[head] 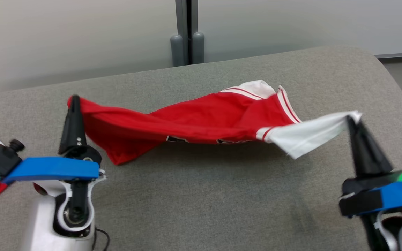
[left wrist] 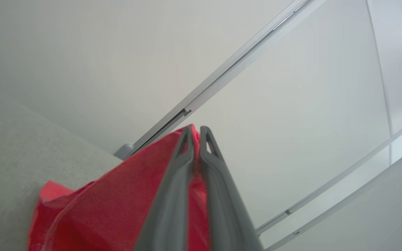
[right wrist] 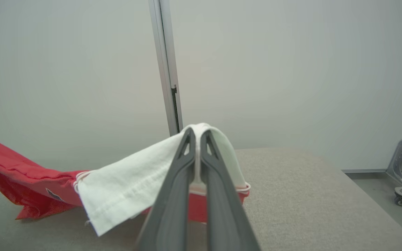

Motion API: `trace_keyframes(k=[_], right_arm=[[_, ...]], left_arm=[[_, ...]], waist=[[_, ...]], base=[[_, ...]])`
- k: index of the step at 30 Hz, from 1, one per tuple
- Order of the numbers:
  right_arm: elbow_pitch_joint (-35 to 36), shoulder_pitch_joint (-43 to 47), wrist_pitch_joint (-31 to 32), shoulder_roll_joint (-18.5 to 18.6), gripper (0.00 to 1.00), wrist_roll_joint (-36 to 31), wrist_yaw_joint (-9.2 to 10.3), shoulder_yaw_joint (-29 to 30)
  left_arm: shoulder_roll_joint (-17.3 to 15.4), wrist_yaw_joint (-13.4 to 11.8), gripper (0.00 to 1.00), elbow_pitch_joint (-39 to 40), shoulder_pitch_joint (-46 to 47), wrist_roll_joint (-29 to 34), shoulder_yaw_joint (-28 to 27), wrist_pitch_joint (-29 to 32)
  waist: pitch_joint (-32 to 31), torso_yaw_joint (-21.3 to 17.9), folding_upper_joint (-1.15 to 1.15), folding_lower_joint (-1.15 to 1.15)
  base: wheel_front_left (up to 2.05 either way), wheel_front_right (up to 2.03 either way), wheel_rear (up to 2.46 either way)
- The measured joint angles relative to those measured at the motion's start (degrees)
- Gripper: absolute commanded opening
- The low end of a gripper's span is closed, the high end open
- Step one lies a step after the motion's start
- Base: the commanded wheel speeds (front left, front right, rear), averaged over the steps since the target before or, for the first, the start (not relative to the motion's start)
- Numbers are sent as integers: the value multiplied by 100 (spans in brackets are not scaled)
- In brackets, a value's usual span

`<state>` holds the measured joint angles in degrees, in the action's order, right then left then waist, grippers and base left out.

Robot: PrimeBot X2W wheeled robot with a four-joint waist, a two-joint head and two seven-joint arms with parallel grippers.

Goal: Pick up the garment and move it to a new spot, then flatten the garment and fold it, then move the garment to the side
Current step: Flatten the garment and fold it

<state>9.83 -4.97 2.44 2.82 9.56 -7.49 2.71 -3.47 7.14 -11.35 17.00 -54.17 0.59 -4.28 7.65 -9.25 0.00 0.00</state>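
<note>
The left gripper (head: 74,101) is clenched on the red end of the garment (head: 201,122), and the right gripper (head: 352,120) is clamped on its white sleeve. The garment hangs stretched between them, sagging low over the middle of the grey bench (head: 204,195).

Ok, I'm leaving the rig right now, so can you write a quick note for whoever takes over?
The left gripper is shut on the red end of the shirt, the right gripper on its white sleeve.
The shirt hangs strung between them over the grey table, sagging in the middle.
Done: picked up.
Left: lay it at a new spot, flatten, fold, move aside.
</note>
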Motion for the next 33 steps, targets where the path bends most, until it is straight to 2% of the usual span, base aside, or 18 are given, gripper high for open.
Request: trace_keyframes(k=[3,9,11,14,16,20,24,28,33], right_arm=[[595,-129,235,5,0,22,1,194],[1850,-738,694,181,0,-168,1,483],[2053,-1007,877,290,0,-11,1,483],[1990,-1556,1120,536,0,236,1,371],[1682,-1969,1261,636,0,413,0,207],[608,-3008,1365,911,0,670,0,-67],[-616,-4423,1146,758,0,758,1,-65],[-1756,-5858,424,600,0,408,-1,63],[-2687,-7388,-877,441,0,-492,-1,684]], left_arm=[[-147,-66,0,1045,-159,-89,48,398],[-372,-511,0,2856,-282,-436,146,1299],[-474,-693,0,3212,-255,-510,218,1657],[-757,-950,0,3317,65,-437,179,2003],[-898,-1081,0,3158,394,-396,152,2176],[-1079,-1252,0,2509,1237,-235,35,2287],[-1357,-1311,0,1496,2414,108,-4,2215],[-1550,-1237,0,677,3520,466,-8,1897],[-1485,-1054,0,98,4930,698,-14,1259]], waist=[[-41,-16,0,0],[60,-58,0,0],[178,-81,0,0],[448,-141,0,0],[676,-192,0,0],[1170,-257,0,1],[1735,-278,0,2],[2163,-196,0,3],[2495,-46,0,3]], base=[[0,0,0],[0,0,0],[0,0,0],[0,0,0],[0,0,0],[0,0,0],[0,0,0],[0,0,0],[0,0,0]])
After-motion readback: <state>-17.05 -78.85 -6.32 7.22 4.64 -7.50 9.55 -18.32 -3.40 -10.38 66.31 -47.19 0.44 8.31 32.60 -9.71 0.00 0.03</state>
